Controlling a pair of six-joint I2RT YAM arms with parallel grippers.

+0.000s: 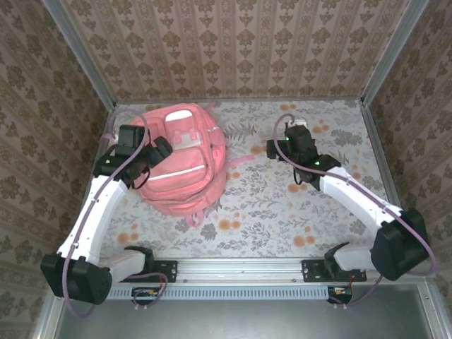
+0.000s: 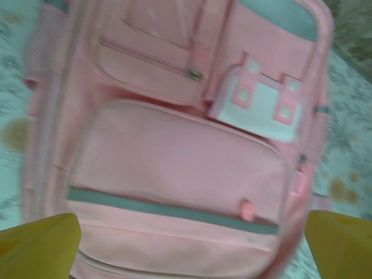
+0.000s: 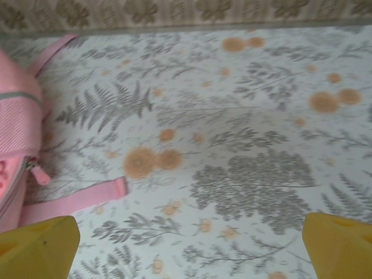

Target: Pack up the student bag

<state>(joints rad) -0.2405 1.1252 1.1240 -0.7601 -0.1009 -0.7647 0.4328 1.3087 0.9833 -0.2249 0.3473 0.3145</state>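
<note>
Pink white-trimmed student bag (image 1: 185, 169) lies flat; left end effector (image 2: 189, 244) and right end effector (image 3: 189, 247) gape wide.

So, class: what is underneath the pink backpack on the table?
The pink backpack lies flat on the floral tablecloth, which shows around it. A pink strap pokes out from its side onto the cloth. Whatever sits directly beneath the bag is covered.

White-shelled left arm (image 1: 90, 212) and right arm (image 1: 353, 192), black joints (image 1: 395, 247), looping mauve cables (image 1: 145, 131), yellow-tipped left pincer (image 2: 186, 250) and right pincer (image 3: 186, 250)
</note>
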